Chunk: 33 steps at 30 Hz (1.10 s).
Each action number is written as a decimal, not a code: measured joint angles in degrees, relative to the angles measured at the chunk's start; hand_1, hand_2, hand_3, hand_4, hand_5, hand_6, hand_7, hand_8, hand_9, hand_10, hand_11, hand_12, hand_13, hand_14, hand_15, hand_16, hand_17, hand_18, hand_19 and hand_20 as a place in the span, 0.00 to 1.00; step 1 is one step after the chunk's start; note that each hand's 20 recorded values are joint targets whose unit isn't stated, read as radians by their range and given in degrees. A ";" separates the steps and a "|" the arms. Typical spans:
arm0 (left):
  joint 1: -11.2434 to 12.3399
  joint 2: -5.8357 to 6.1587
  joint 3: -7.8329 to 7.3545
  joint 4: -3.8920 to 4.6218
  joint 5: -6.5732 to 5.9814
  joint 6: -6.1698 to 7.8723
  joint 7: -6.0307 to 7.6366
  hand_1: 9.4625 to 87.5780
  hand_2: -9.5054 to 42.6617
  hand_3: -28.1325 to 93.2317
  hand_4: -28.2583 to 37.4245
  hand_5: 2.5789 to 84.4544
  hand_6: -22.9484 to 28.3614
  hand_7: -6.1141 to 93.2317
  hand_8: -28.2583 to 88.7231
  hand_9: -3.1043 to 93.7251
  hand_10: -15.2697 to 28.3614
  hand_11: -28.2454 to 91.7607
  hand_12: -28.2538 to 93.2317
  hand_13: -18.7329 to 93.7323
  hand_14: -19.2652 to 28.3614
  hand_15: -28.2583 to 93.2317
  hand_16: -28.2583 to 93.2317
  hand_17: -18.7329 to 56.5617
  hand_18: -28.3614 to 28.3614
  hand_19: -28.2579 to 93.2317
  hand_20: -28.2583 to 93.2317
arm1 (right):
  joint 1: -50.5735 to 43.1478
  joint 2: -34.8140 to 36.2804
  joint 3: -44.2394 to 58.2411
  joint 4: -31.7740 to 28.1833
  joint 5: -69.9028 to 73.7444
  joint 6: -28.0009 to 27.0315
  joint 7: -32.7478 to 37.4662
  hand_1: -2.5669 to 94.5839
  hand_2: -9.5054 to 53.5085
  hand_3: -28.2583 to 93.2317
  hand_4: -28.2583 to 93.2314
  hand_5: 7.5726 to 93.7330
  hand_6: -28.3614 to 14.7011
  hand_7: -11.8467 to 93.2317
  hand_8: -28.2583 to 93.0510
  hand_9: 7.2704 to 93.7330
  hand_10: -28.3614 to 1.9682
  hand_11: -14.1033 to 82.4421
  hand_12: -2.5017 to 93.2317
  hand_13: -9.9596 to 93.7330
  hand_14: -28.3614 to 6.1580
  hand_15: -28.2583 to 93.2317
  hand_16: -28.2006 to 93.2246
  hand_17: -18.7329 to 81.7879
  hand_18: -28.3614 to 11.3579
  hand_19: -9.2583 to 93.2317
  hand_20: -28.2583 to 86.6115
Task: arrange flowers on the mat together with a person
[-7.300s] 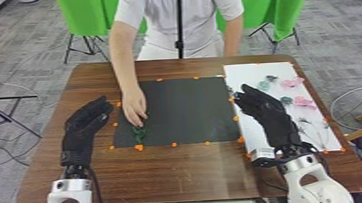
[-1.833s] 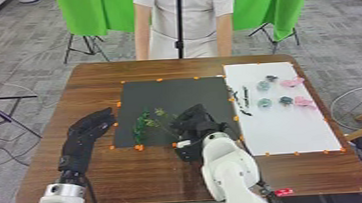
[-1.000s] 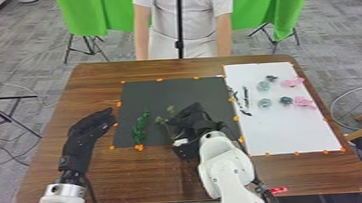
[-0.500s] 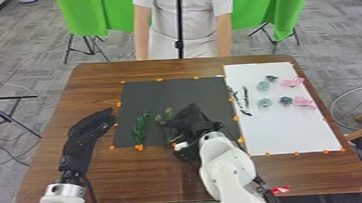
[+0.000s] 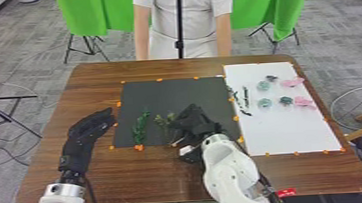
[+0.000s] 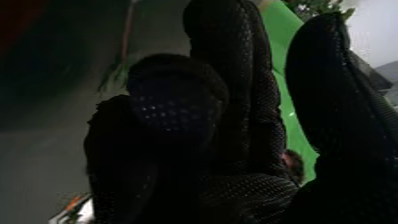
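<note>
My right hand [image 5: 194,124] is over the lower right part of the dark mat [image 5: 172,92], nearly closed. In the right wrist view, the glove of my right hand [image 6: 235,115] has its fingers curled in. Just left of that hand, an olive-green sprig [image 5: 160,121] lies on the mat, its lower part close to the glove. A darker green sprig [image 5: 140,127] lies parallel to it, farther left. A thin stem [image 6: 128,35] shows beside the glove. My left hand [image 5: 90,123] is open at the mat's left edge.
A white sheet [image 5: 290,134] on the right carries dark thin sprigs [image 5: 246,97], pink flowers [image 5: 292,82] and pale green-blue flowers [image 5: 264,103]. Orange tape [image 5: 139,147] marks the mat's edges. A person stands across the table, arms down.
The person's hand has left the mat. My right hand has come from the white sheet onto the mat, where the olive sprig now lies; its leaves have shifted slightly. The left hand has barely moved.
</note>
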 measured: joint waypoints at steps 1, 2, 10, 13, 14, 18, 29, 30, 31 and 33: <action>0.00 -0.01 -0.01 0.01 -0.01 -0.02 0.00 0.39 0.03 0.74 0.26 0.57 0.46 0.24 0.17 0.50 0.63 0.40 0.35 0.49 0.74 0.36 0.27 0.34 0.71 0.29 0.41 | -0.09 0.14 0.07 -0.12 -0.29 0.13 -0.17 0.46 0.00 0.75 0.03 0.87 0.65 0.25 0.22 1.00 0.59 0.51 0.18 1.00 0.75 0.69 0.39 0.91 0.48 1.00 0.50; -0.01 -0.01 -0.03 0.01 -0.02 -0.04 -0.01 0.39 0.03 0.74 0.26 0.57 0.46 0.24 0.17 0.50 0.63 0.40 0.35 0.49 0.74 0.36 0.27 0.34 0.71 0.29 0.41 | -0.21 0.32 0.12 -0.35 -0.52 0.36 -0.25 0.46 0.00 0.76 0.03 0.87 0.65 0.25 0.22 1.00 0.59 0.51 0.18 1.00 0.75 0.69 0.39 0.91 0.48 1.00 0.51; -0.03 -0.20 -0.23 0.05 -0.06 -0.36 -0.02 0.39 0.03 0.74 0.26 0.57 0.46 0.24 0.17 0.50 0.63 0.40 0.35 0.49 0.74 0.36 0.27 0.34 0.71 0.29 0.41 | -1.26 2.94 0.27 -5.56 -1.62 1.35 -0.16 0.38 0.00 0.78 0.07 0.88 0.66 0.26 0.14 1.00 0.59 0.54 0.18 1.00 0.73 0.71 0.39 0.90 0.45 1.00 0.55; -0.05 -0.36 -0.29 0.06 -0.06 -0.51 -0.05 0.39 0.03 0.74 0.26 0.57 0.46 0.24 0.17 0.50 0.63 0.40 0.35 0.49 0.74 0.36 0.27 0.34 0.71 0.29 0.41 | -1.60 4.65 0.10 -8.07 -0.96 -0.47 -0.55 0.34 0.16 0.77 0.08 0.88 0.69 0.25 0.14 1.00 0.58 0.56 0.18 1.00 0.71 0.72 0.39 0.90 0.42 1.00 0.58; -0.05 -0.41 -0.32 0.06 -0.06 -0.55 -0.06 0.39 0.04 0.74 0.26 0.57 0.46 0.24 0.17 0.50 0.63 0.40 0.35 0.49 0.74 0.36 0.27 0.34 0.71 0.29 0.41 | -1.72 5.29 -0.02 -8.94 -0.38 -1.80 -0.93 0.33 0.22 0.77 0.07 0.88 0.71 0.25 0.14 1.00 0.57 0.57 0.18 1.00 0.70 0.73 0.40 0.91 0.41 1.00 0.59; -0.14 -0.44 -0.33 0.14 -0.08 -0.75 -0.12 0.39 0.04 0.74 0.26 0.57 0.46 0.24 0.17 0.50 0.63 0.40 0.35 0.49 0.75 0.36 0.27 0.34 0.71 0.29 0.41 | -1.95 7.48 -1.37 -11.23 0.49 -8.97 -4.08 0.32 0.40 0.75 0.06 0.79 0.74 0.24 0.13 1.00 0.58 0.63 0.17 1.00 0.70 0.78 0.39 0.91 0.37 1.00 0.68; -1.07 -0.44 -0.27 0.73 -0.16 -1.75 -0.57 0.39 0.03 0.74 0.26 0.57 0.46 0.24 0.17 0.50 0.63 0.40 0.35 0.49 0.75 0.36 0.27 0.34 0.71 0.29 0.41 | -1.64 8.67 -6.72 -10.14 -5.51 -18.78 -4.64 0.27 0.48 0.76 0.06 0.73 0.74 0.25 0.12 1.00 0.61 0.70 0.16 1.00 0.70 0.82 0.39 0.93 0.34 1.00 0.76; -1.13 -0.44 -0.27 0.77 -0.16 -1.81 -0.59 0.39 0.03 0.74 0.26 0.57 0.46 0.24 0.17 0.50 0.63 0.40 0.35 0.49 0.75 0.36 0.27 0.34 0.71 0.29 0.41 | -1.55 8.89 -6.99 -9.95 -6.58 -18.78 -4.62 0.27 0.48 0.76 0.06 0.73 0.74 0.25 0.12 1.00 0.61 0.70 0.16 1.00 0.70 0.83 0.39 0.93 0.34 1.00 0.76; -1.19 -0.44 -0.27 0.80 -0.17 -1.87 -0.61 0.39 0.03 0.74 0.26 0.57 0.46 0.24 0.17 0.50 0.63 0.40 0.35 0.49 0.75 0.36 0.27 0.34 0.71 0.29 0.41 | -1.46 9.13 -7.21 -9.76 -7.50 -18.77 -4.58 0.27 0.48 0.76 0.06 0.73 0.74 0.24 0.12 1.00 0.61 0.70 0.16 1.00 0.70 0.83 0.39 0.93 0.34 1.00 0.76; -1.28 -0.44 -0.27 0.88 -0.18 -1.98 -0.66 0.39 0.04 0.74 0.26 0.57 0.46 0.24 0.17 0.50 0.63 0.40 0.35 0.49 0.75 0.36 0.27 0.34 0.71 0.29 0.41 | -1.28 9.66 -7.53 -9.41 -8.59 -18.77 -4.34 0.27 0.48 0.76 0.06 0.72 0.74 0.24 0.12 1.00 0.61 0.70 0.16 1.00 0.71 0.83 0.39 0.93 0.34 1.00 0.76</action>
